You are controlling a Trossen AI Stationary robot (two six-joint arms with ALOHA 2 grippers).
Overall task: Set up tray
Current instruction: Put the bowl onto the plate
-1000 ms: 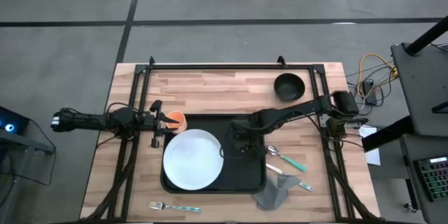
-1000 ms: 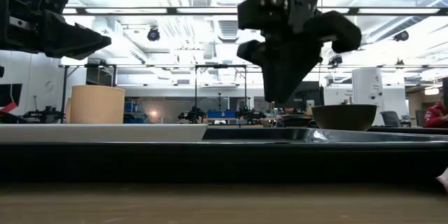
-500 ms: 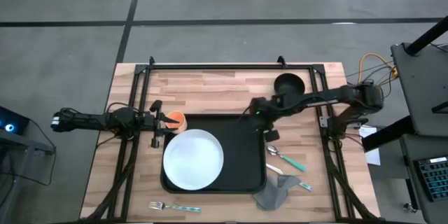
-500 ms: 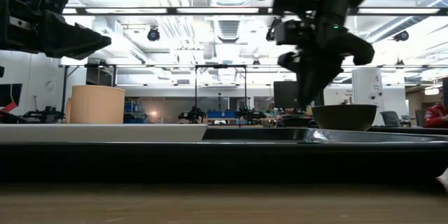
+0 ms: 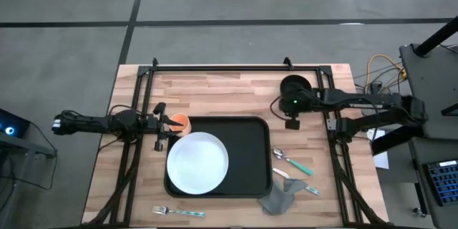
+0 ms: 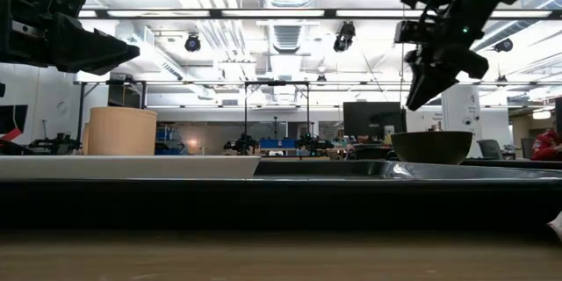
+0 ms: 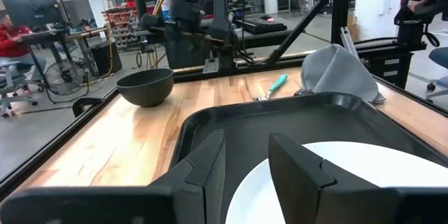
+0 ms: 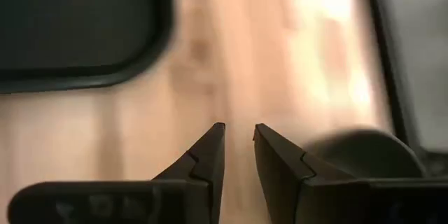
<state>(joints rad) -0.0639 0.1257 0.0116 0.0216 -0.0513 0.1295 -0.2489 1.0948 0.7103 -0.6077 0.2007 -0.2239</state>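
While the black tray (image 5: 247,147) lies flat at the middle of the tabletop (image 5: 215,89), nearer its front edge, the right gripper (image 5: 291,123) hangs above bare wood just off the tray's far right corner, beside the dark bowl (image 5: 294,86), its jaws a narrow gap apart and holding nothing. A white plate (image 5: 197,162) rests on the tray's left half. At the tray's far left corner, the left gripper (image 5: 159,143) waits beside an orange cup (image 5: 180,122), jaws slightly parted and empty. Off the tray's right edge lie a spoon (image 5: 293,160) and a grey napkin (image 5: 280,197); a fork (image 5: 177,212) lies near the front edge.
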